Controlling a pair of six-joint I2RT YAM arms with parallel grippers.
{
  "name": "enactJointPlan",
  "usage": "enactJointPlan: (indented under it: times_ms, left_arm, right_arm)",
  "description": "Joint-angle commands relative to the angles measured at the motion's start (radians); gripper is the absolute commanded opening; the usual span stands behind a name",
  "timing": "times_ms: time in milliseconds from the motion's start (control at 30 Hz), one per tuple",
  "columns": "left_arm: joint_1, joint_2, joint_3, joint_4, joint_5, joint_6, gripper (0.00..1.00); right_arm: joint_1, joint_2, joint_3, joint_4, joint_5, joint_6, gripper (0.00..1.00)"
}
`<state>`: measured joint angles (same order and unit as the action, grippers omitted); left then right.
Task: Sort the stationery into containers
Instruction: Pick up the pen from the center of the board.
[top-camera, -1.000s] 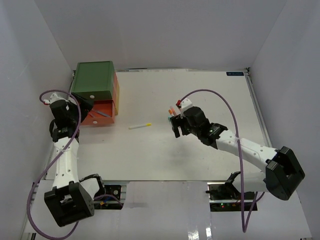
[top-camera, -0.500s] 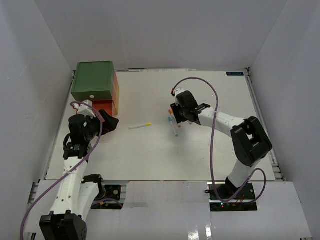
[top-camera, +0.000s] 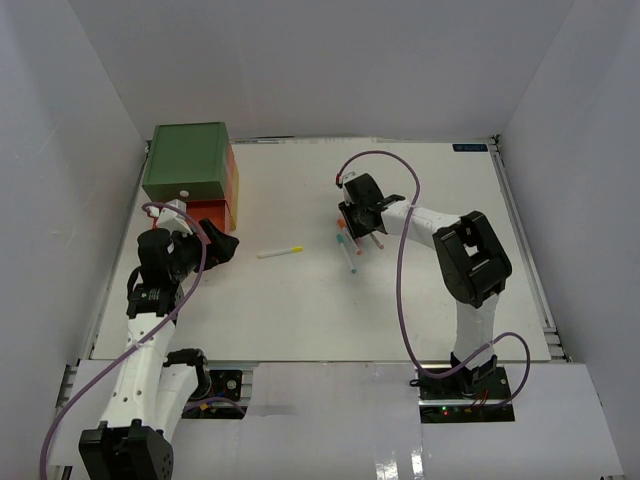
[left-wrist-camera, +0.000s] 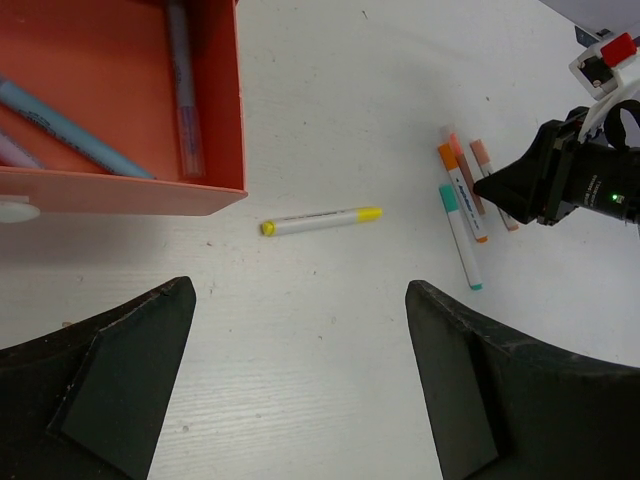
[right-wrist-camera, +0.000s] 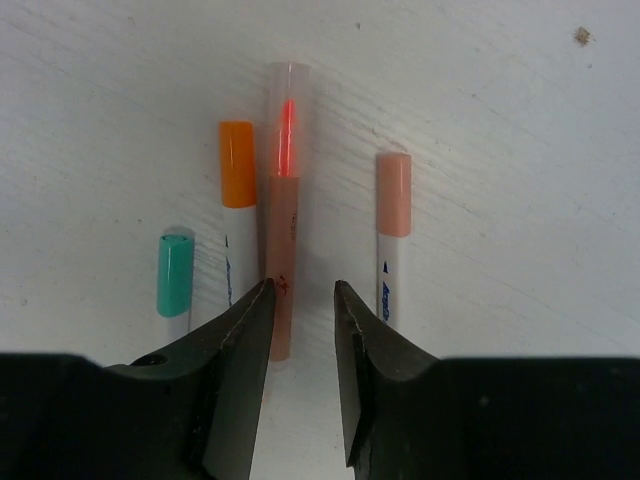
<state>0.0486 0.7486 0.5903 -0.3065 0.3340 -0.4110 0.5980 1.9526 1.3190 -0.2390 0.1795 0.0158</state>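
Movement on the right side: the right claw (top-camera: 354, 222) has slid a touch farther up the counter (top-camera: 420, 290) than half a second ago, with its arm folded more tightly behind it. It now sits over the little cluster of markers. The wrist view shows its fingers (right-wrist-camera: 235, 370) spread only narrowly, straddling the lower end of a brown pen (right-wrist-camera: 283, 230). The pen has a clear cap with a red glow inside. Whether the pads touch the pen cannot be told.

An orange marker (right-wrist-camera: 237, 165) lies just beside the pen on one side, with a teal marker (right-wrist-camera: 175, 275) beyond that. A peach marker (right-wrist-camera: 393, 195) lies on the other side. All four run roughly parallel.

Over to the left arm: no change in the last half second. A second ago it was up at the drawer, and now it is a little farther right. The left claw (left-wrist-camera: 300, 390) is spread wide, holding nothing.

The lone yellow marker (left-wrist-camera: 320, 220) lies where it did, well apart from the cluster. The orange-red drawer (left-wrist-camera: 120, 192) stands open under the green box (top-camera: 185, 160). A blue pen (left-wrist-camera: 70, 130) and a purple pen (left-wrist-camera: 183, 90) lie inside it.
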Motion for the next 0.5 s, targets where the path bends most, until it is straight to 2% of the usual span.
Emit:
enactJointPlan:
  times_ms: [0, 467]
  left_arm:
    - [-0.006, 0.001, 0.000, 0.023, 0.026, 0.009, 0.97]
    - [-0.004, 0.003, -0.004, 0.030, 0.046, 0.006, 0.97]
  right_arm:
    - [-0.006, 0.017, 0.062, -0.003, -0.021, -0.011, 0.36]
    - [-0.006, 0.072, 0.077, -0.008, -0.052, -0.011, 0.36]
